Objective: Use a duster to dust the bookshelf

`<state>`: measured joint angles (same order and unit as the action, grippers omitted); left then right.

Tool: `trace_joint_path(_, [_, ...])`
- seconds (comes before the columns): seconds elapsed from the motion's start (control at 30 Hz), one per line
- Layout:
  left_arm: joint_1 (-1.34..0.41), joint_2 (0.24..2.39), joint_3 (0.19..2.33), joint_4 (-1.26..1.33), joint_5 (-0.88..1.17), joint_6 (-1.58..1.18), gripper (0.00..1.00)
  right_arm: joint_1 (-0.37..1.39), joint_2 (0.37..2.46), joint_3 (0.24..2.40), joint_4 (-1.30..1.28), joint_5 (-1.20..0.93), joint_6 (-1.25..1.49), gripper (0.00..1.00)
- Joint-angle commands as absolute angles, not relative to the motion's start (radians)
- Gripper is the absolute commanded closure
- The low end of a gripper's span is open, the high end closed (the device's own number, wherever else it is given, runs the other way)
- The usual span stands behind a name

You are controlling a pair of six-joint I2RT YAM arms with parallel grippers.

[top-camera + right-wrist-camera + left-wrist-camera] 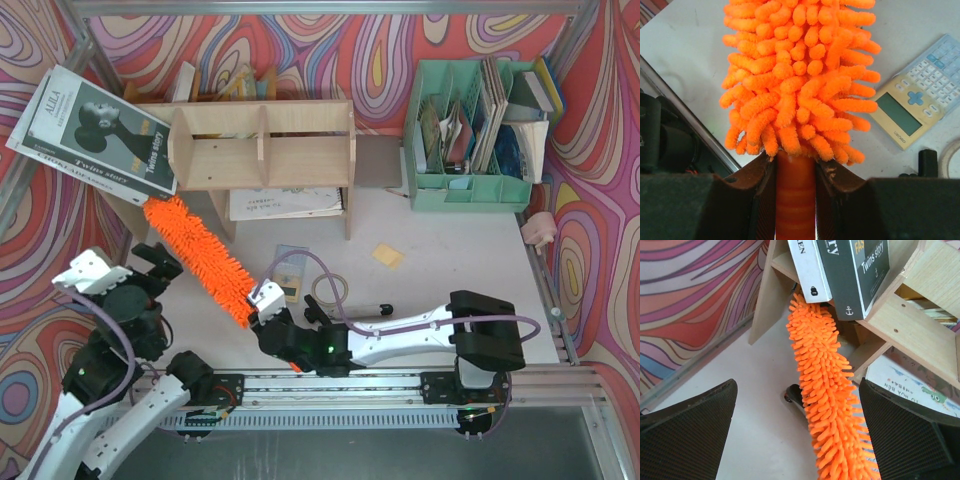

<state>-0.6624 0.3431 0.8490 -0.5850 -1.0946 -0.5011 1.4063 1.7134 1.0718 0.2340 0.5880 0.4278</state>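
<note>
— As seen from above, where's the long orange fluffy microfibre duster [195, 255]?
— Slanting across the white bench [440, 250], tip at the left end of the light plywood bookshelf [265, 145]; the right pincer [262, 312] clamps its handle.
— Left wrist?
— The left pincer [799, 440] gapes wide; fluff shows between its fingers, touching neither.
— Right wrist?
— Closed tight on the handle, just below the fluff.

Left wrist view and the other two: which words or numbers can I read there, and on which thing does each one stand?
"Twins story": on the dark magazine resting against the bookshelf.
"FAS": cut off at the picture's edge, on the same cover.
"KEN": cut off, on the white magazine beside it.
Text on the printed sheet under the bookshelf: roughly "TO HOA BEN".
Label on the calculator: too small to read.
</note>
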Motion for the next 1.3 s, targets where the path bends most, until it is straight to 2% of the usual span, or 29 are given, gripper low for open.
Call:
trace_joint_path(0.0, [-0.663,0.272,0.887,-0.67,-1.048,-0.347,0.02,1.387,1.742,1.147,0.311,0.537,0.425,1.0])
trace_joint_path(0.17, [-0.663,0.221,0.887,-0.611,-1.04,-0.234,0.02,1.387,1.779,1.206,0.346,0.515,0.38,1.0])
trace_joint_path(0.47, [-0.663,0.063,0.809,-0.543,-1.01,-0.195,0.02,1.382,1.881,1.305,0.307,0.468,0.369,1.0])
trace_joint_path(0.9, [-0.621,0.107,0.835,-0.58,-1.019,-0.217,0.02,1.325,1.795,1.23,0.35,0.577,0.434,1.0])
trace_joint_path(1.1, [-0.617,0.122,0.896,-0.67,-1.03,-0.364,0.02,1.327,1.71,1.136,0.388,0.637,0.51,1.0])
trace_joint_path(1.27, [-0.617,0.157,0.944,-0.769,-1.024,-0.478,0.02,1.328,1.761,1.198,0.407,0.52,0.475,1.0])
